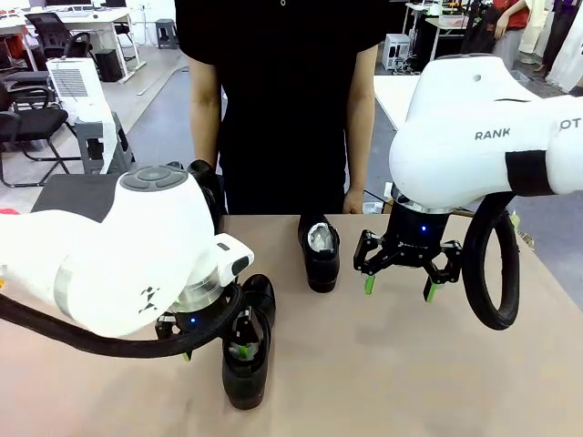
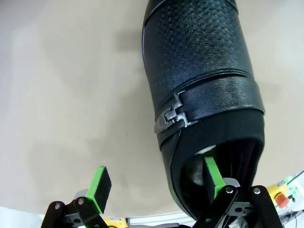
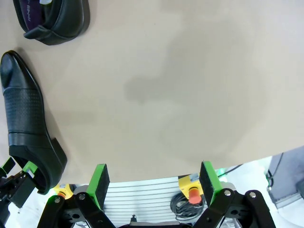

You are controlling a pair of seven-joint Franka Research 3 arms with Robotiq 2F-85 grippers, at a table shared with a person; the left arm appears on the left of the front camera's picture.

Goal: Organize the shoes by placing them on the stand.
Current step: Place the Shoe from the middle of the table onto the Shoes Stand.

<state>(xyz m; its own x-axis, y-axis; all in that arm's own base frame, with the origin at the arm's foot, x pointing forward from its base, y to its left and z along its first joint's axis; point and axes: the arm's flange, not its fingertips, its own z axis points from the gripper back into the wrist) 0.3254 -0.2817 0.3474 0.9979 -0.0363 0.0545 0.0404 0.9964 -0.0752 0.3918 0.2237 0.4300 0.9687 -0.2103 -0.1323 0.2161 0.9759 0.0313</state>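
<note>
Two glossy black shoes lie on the tan table. The near shoe [image 1: 247,378] lies under my left gripper [image 1: 217,351]. In the left wrist view the left gripper [image 2: 156,183] stands open astride one side wall of this shoe [image 2: 204,80]: one green pad sits inside the opening, the other outside over bare table. The far shoe [image 1: 319,255], stuffed with white paper, lies near the person. My right gripper [image 1: 399,288] hangs open beside it, above the table. The right wrist view shows the right gripper [image 3: 154,183] with nothing between its fingers. The stand is out of view.
A person in black stands at the far edge, one hand [image 1: 353,200] resting near the table. A dark object [image 1: 208,182] by the other hand is partly hidden behind my left arm. Bare tabletop [image 3: 190,85] stretches under the right gripper, with both shoes off to one side.
</note>
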